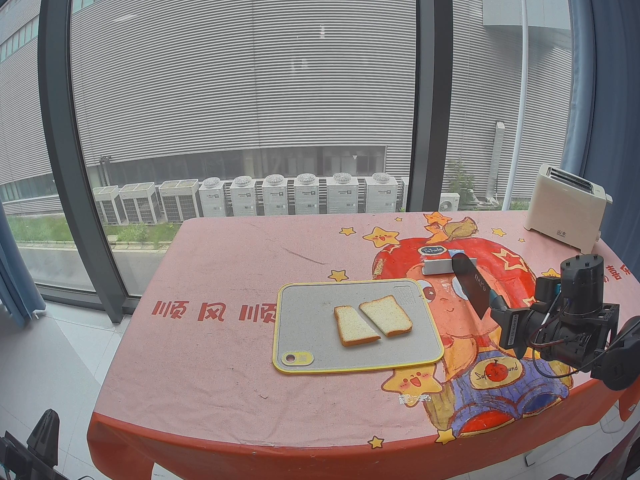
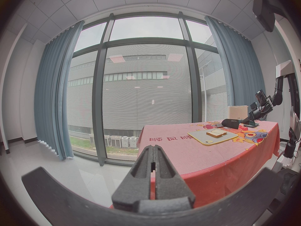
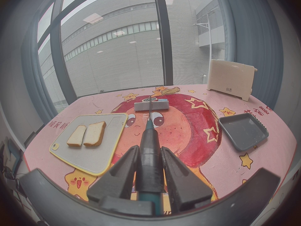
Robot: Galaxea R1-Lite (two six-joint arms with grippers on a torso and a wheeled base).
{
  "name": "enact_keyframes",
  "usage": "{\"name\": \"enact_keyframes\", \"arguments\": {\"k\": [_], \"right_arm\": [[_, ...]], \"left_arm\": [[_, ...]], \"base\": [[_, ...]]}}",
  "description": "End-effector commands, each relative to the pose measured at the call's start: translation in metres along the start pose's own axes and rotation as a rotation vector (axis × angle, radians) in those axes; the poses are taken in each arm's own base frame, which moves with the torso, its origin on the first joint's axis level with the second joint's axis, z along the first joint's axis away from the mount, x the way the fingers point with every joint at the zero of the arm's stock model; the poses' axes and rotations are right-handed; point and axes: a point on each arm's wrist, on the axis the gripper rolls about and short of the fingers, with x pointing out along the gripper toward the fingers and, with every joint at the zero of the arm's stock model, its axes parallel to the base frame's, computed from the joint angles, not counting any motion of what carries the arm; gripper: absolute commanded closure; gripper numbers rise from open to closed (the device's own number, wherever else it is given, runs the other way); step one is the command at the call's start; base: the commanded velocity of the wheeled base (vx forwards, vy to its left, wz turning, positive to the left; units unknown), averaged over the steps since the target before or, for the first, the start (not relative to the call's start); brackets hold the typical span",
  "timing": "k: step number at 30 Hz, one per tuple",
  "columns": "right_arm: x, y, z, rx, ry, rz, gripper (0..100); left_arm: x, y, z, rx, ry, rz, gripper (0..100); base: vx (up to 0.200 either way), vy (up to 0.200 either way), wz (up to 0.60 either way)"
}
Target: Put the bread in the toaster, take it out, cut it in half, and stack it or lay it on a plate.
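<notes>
Head view: bread halves (image 1: 353, 326) side by side on cutting board (image 1: 300, 321)

Right gripper (image 3: 150, 154) clamped on knife (image 1: 471, 281) handle. Left gripper (image 2: 153, 164) fingers together, empty, well off the table. Toast likely light, stiff, crumbly: pinch gently across the crust edges.

board (image 1: 313, 328) mid-counter (image 1: 220, 361), two bread halves (image 1: 354, 325) (image 1: 386, 315) side by side on it. knife rest (image 1: 448, 265) behind and right of board. toaster (image 1: 567, 207) at back right corner, plate (image 3: 243, 131) in front of it. knife (image 1: 472, 283) between board and plate, tip toward knife rest.
</notes>
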Motion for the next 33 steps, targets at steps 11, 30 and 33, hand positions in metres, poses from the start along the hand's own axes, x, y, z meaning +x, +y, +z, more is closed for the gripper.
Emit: {"name": "enact_keyframes", "arguments": {"k": [11, 30, 33], "right_arm": [[0.0007, -0.0003, -0.0027, -0.003, 0.012, 0.002, 100], [0.0024, 0.0020, -0.0065, -0.013, 0.028, 0.000, 100], [0.0021, 0.0020, -0.0063, -0.012, 0.026, 0.001, 100]], "left_arm": [[0.0001, 0.0000, -0.0053, 0.000, 0.001, 0.000, 100], [0.0001, 0.0000, -0.0053, 0.000, 0.001, 0.000, 100], [0.0001, 0.0000, -0.0053, 0.000, 0.001, 0.000, 100]], "base": [[0.000, 0.000, 0.00], [0.000, 0.000, 0.00], [0.000, 0.000, 0.00]]}}
